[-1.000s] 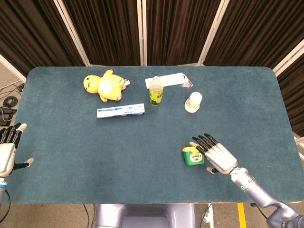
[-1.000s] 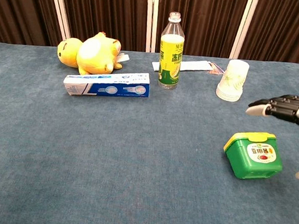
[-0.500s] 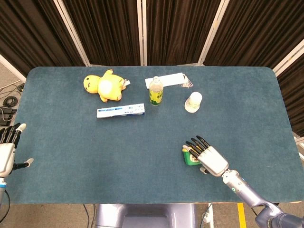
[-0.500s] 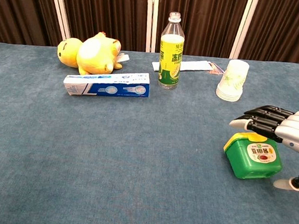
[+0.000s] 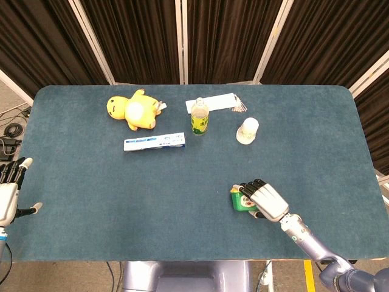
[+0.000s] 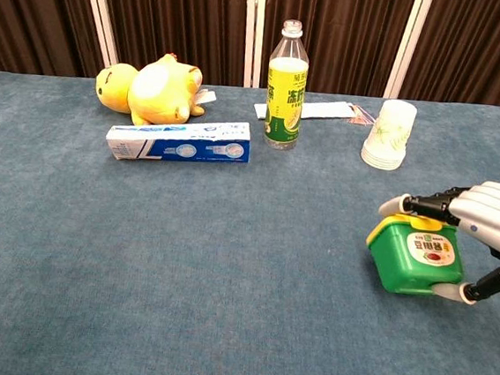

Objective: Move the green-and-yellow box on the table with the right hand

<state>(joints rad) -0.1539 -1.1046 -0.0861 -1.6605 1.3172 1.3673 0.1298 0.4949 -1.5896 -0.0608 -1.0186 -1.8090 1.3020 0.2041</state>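
The green-and-yellow box (image 6: 413,258) is at the table's front right, its yellow lid facing up and back and its label toward the chest camera. My right hand (image 6: 481,226) grips it, fingers curled over the top and thumb under its near lower corner. In the head view the right hand (image 5: 265,201) covers only part of the box (image 5: 236,198), of which the green side and much of the label show. The box looks slightly tilted. Off the table's left edge my left hand (image 5: 8,193) hangs with fingers spread, holding nothing.
Toward the back of the blue table (image 5: 121,188) lie a yellow plush toy (image 5: 135,109), a toothpaste box (image 5: 154,142), a green-labelled bottle (image 5: 199,118), a stack of paper cups (image 5: 247,131) and a white flat packet (image 5: 213,103).
My right hand has come down from hovering over the box and closed on it; the box has shifted slightly left and tipped. The left hand stayed still.
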